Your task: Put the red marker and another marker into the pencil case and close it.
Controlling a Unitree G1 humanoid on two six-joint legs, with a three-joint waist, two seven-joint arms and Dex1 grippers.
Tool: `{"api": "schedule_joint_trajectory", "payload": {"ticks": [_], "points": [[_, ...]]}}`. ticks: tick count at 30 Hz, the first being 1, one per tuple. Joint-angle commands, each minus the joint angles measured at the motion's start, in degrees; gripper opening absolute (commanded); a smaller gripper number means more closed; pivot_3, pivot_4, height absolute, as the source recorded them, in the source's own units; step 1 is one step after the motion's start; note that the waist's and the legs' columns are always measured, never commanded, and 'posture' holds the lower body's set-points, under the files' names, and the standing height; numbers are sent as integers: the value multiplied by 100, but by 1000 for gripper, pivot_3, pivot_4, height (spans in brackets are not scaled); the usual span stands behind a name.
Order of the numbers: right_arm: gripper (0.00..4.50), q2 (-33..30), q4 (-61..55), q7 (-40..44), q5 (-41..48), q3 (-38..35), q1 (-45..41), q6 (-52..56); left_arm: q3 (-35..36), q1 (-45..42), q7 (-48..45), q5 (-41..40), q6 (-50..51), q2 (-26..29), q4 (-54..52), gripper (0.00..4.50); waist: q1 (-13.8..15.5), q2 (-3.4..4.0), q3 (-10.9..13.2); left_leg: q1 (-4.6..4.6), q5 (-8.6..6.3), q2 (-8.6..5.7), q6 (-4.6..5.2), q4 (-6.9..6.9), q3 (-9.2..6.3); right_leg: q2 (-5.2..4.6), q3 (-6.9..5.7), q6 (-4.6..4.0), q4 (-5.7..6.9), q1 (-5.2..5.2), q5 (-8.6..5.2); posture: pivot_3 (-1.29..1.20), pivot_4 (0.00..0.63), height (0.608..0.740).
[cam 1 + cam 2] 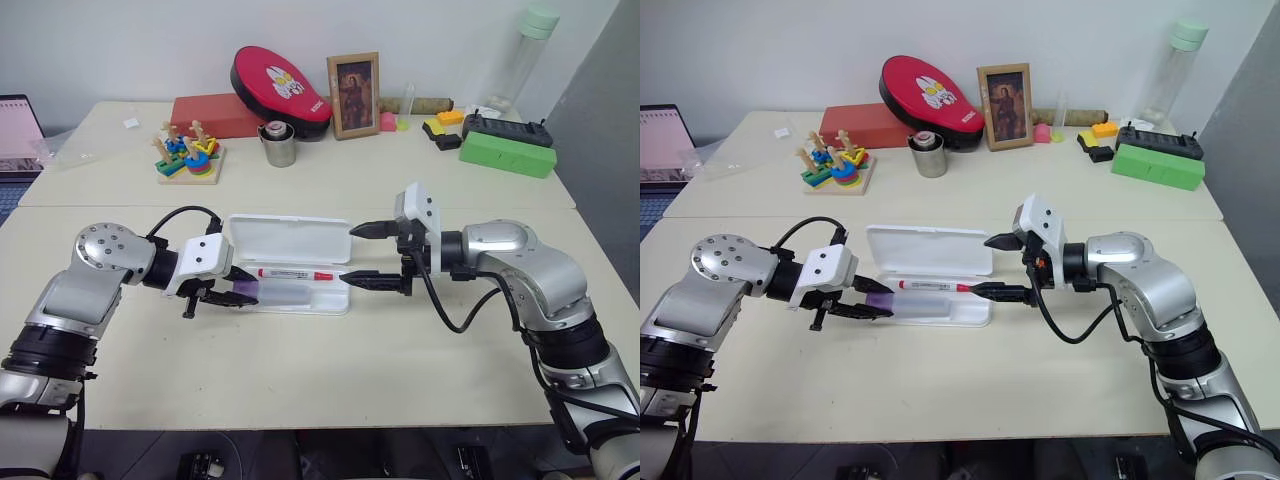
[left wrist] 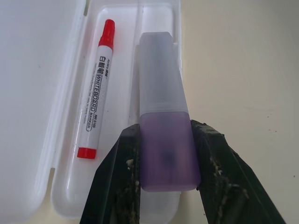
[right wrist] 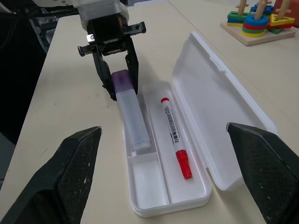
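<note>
The white pencil case (image 1: 290, 240) lies open at the table's middle, its lid laid back flat. The red marker (image 1: 295, 273) rests lengthwise in the tray's rear channel. My left gripper (image 1: 235, 288), at the case's left end, is shut on the purple end of the lavender marker (image 2: 161, 107). That marker's pale cap end reaches along the tray's front channel; I cannot tell whether it rests on the bottom. My right gripper (image 1: 348, 254) hovers at the case's right end, open wide and holding nothing, pointing toward the left.
Along the back stand a red oval pouch (image 1: 280, 85) on a red box (image 1: 215, 113), a metal cup (image 1: 279, 145), a wooden stacking toy (image 1: 188, 155), a picture frame (image 1: 354, 95), a green box (image 1: 507, 152) and a tall bottle (image 1: 525, 55).
</note>
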Motion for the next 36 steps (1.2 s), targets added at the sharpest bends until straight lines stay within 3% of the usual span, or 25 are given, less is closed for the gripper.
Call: {"api": "schedule_joint_trajectory", "payload": {"ticks": [1, 7, 9, 13, 22, 28, 33, 36], "points": [[4500, -57, -286, -112, 61, -132, 72, 2, -90, -227, -7, 350, -437, -83, 310, 1201, 2, 0, 0, 0, 0, 0, 0, 1, -1, 0, 0, 1, 0, 0, -1, 0, 150, 740], [4500, -71, -321, -171, 68, -135, 103, 11, -106, -424, 3, 546, -520, -231, 562, 1201, 2, 0, 0, 0, 0, 0, 0, 2, -1, 0, -1, 0, 1, 1, 0, 0, 150, 740], [4500, -58, -298, -202, 57, -141, 103, -6, -80, -441, 8, 552, -495, -260, 566, 1916, -2, 0, 0, 0, 0, 0, 0, 2, -1, 0, 0, 0, 1, 1, 0, 0, 150, 740], [4500, 8, -80, -451, -15, -186, 25, 113, 40, -430, 48, 385, -251, -361, 359, 2693, 0, 0, 0, 0, 0, 0, 0, 2, -2, 0, -1, -1, 2, 2, 1, 0, 150, 740], [4500, 441, 1754, -2499, -1242, -255, -564, 855, 649, -89, 611, -581, 1037, -714, -1010, 4412, -7, -1, 0, 1, 0, 0, 1, 6, -2, 0, 0, -21, 6, 3, 13, 0, 150, 740], [4500, 721, 2175, -3024, -1436, -479, -615, 1008, 1005, -196, 1493, -1001, 1657, -1254, -1592, 4481, -5, -1, 0, 0, 0, -1, 1, 5, -3, 0, 0, -21, 5, 3, 13, 0, 150, 740], [4500, 996, 2415, -3456, -1667, -409, -430, 1181, 1186, -414, 3110, -916, 1835, -2372, -1867, 4481, 10, -3, -2, 0, 1, -3, 1, 12, -8, -1, -3, -20, 6, 9, 15, 0, 150, 740], [4080, 1002, 2311, -3460, -1789, -254, -316, 1252, 1162, -492, 3628, -838, 1898, -2732, -1919, 4500, 2, -3, -2, 1, 1, -4, 1, 12, -8, -1, -2, -19, 8, 9, 16, 0, 150, 740]]}}
